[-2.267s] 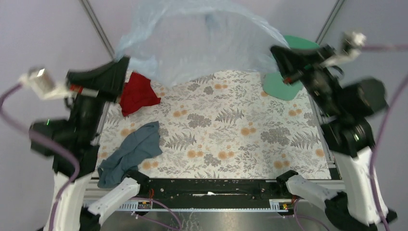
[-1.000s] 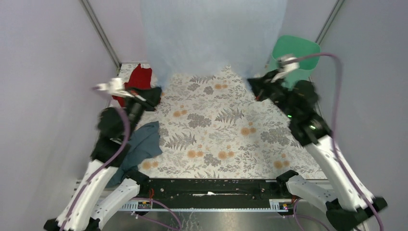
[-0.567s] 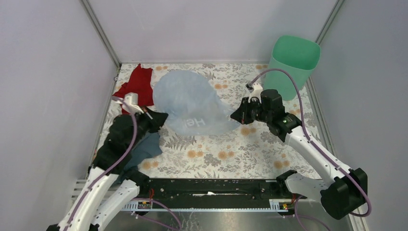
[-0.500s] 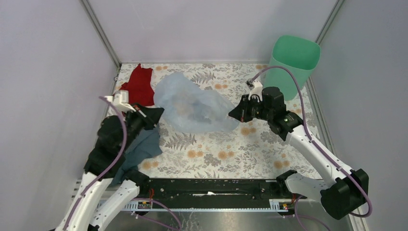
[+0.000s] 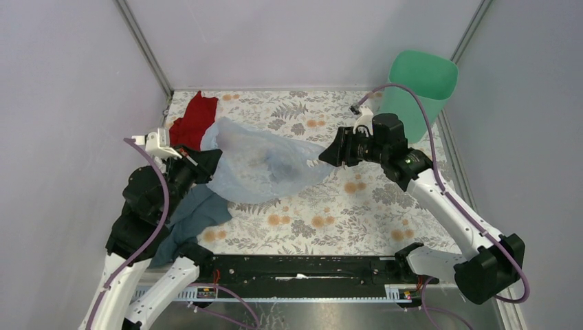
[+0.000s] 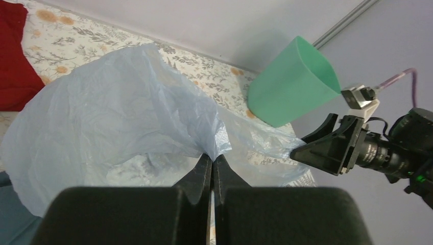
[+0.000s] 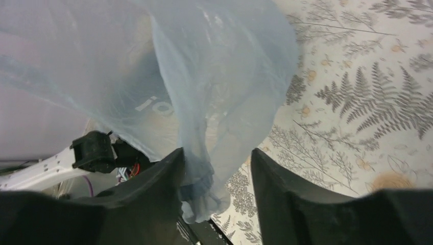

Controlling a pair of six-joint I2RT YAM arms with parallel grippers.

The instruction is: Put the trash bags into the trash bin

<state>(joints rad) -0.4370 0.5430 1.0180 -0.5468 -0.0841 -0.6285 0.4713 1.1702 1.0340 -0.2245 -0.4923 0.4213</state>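
Bag (image 5: 265,165) spans between the two arms over the desk (image 5: 385,206), long axis left to right. Left gripper (image 6: 212,166): jaws pinched on a fold. Right gripper (image 7: 215,161): jaws apart, film hanging between. Bin (image 5: 421,82) stands upright beyond the right arm, the nearer one.

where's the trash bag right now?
In the top view the trash bag is draped centre-left over the table, pinched by the left gripper beside the red cloth and stretching right to the right gripper, well short of the trash bin.
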